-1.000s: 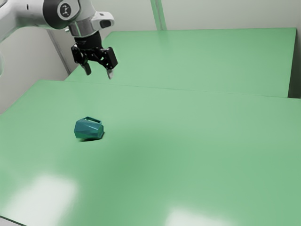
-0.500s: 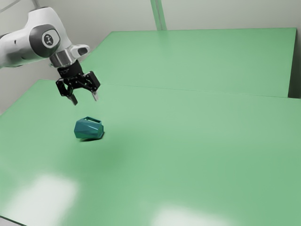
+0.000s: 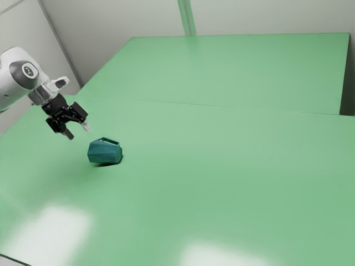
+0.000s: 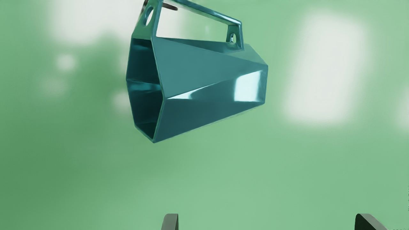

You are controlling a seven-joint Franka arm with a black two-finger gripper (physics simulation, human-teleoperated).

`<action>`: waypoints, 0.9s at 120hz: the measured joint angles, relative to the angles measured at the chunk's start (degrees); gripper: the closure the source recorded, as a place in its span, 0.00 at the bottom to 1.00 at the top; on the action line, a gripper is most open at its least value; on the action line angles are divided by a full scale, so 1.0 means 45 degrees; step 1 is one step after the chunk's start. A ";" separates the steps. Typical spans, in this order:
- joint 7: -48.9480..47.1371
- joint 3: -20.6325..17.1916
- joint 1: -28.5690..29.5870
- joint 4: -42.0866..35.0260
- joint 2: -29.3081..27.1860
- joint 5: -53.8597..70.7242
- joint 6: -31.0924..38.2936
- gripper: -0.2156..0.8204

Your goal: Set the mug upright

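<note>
My gripper [image 3: 76, 133] is at the exterior view's left, above the table and up and to the left of the mug. The teal faceted mug [image 3: 105, 151] lies on its side on the green surface. In the wrist view the mug [image 4: 204, 76] shows its dark open mouth at one end and its angular handle along one side. Wide apart and with nothing between them, the fingertips of my open gripper [image 4: 266, 222] stand clear of the mug.
The green table [image 3: 222, 183] extends far to the exterior view's right. Behind it is another green surface [image 3: 233, 72], with pale walls [image 3: 266, 16] beyond. Bright reflections lie on the near part of the table.
My hand has come down and moved toward the exterior view's left, passing from above the mug to its left side. The mug lies as before.
</note>
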 joint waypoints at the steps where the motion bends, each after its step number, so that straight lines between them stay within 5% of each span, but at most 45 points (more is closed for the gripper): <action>1: 0.0135 0.0005 0.0022 0.0006 0.0040 -0.0075 0.0032 0.21; 61: 0.5770 0.0017 0.1144 0.2009 0.3329 -0.1823 0.0999 0.21; 108: 0.7195 0.0009 0.1403 0.1792 0.3798 -0.2938 0.0661 0.21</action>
